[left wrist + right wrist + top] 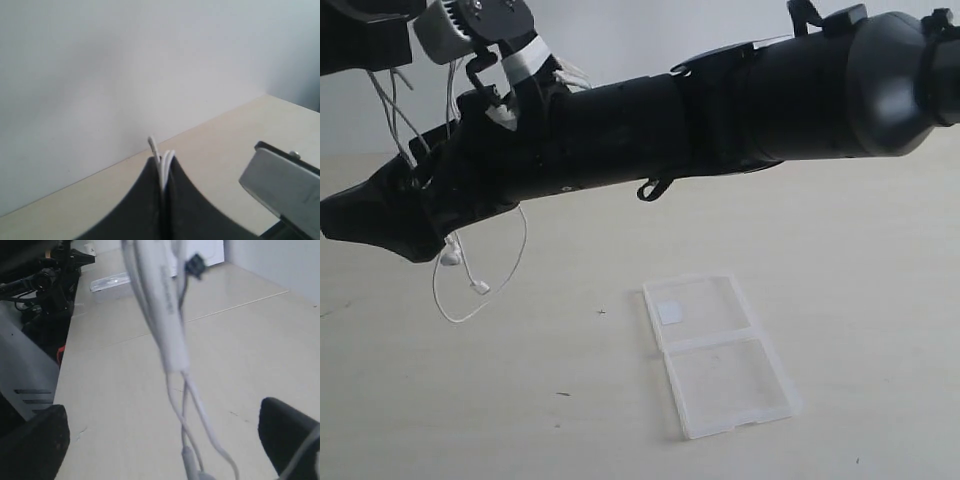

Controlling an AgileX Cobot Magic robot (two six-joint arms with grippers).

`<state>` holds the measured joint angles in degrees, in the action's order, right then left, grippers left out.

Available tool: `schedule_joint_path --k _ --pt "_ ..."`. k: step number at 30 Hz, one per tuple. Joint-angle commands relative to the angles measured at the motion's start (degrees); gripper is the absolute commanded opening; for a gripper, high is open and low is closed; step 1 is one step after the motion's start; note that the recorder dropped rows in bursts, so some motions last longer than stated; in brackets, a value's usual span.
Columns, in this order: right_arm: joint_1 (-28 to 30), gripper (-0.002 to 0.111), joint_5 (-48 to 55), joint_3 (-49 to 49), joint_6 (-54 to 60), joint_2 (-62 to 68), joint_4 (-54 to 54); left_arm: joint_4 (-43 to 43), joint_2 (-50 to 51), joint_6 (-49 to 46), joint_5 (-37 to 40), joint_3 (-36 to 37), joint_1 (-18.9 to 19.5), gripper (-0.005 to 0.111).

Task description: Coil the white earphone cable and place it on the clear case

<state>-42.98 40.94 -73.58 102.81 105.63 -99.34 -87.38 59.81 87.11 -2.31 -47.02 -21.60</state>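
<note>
Left end effector [164,164]: its 2 dark fingers are pressed together, pinching the white earphone cable [156,149], and a few thin strands poke out just past the fingertips. Right end effector [160,440]: its 2 fingers are spread wide and grip nothing. The cable hangs down through the gap between them and does not clearly touch either finger.

Of the cable there is 1. It is a very thin, glossy white wire. In the right wrist view it carries 1 white oblong inline piece [170,325], with thinner strands running on from it. In the exterior view it droops below and around the right end effector, forming 1 open loop that hangs free above the tabletop [840,260]. 2 small white earbuds [450,257] show near the bottom of that loop, just under the right end effector.

Of the clear case [715,355] there is 1. It lies open and flat on the tabletop, with 2 transparent rectangular halves joined along a hinge. 1 small white square sticker [671,311] sits on 1 half. The case lies lower than both end effectors and well apart from them, and the cable does not touch it.
</note>
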Motion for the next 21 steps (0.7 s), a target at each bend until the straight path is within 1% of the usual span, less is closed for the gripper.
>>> schedule_joint_path --k 1,5,10,17,21 --pt "-0.38 0.098 -2.57 -0.50 0.72 0.11 -0.61 0.97 -0.48 0.29 2.78 -0.44 -0.07 0.000" --pt "-0.38 0.097 -4.11 -0.50 0.72 0.11 -0.61 1.41 -0.48 0.29 5.18 -0.44 -0.07 0.000" --pt "-0.38 0.097 -4.87 -0.87 0.05 0.11 -0.61 1.47 -0.48 1.93 5.30 -0.44 -0.07 0.000" --pt "-0.38 0.097 -4.81 -3.51 -1.75 0.14 -0.61 2.45 -0.48 1.94 5.43 -0.44 -0.07 0.000" --pt "-0.38 0.097 -4.81 -3.96 -2.14 0.14 -0.61 3.10 -0.48 2.18 7.56 -0.44 -0.07 0.000"
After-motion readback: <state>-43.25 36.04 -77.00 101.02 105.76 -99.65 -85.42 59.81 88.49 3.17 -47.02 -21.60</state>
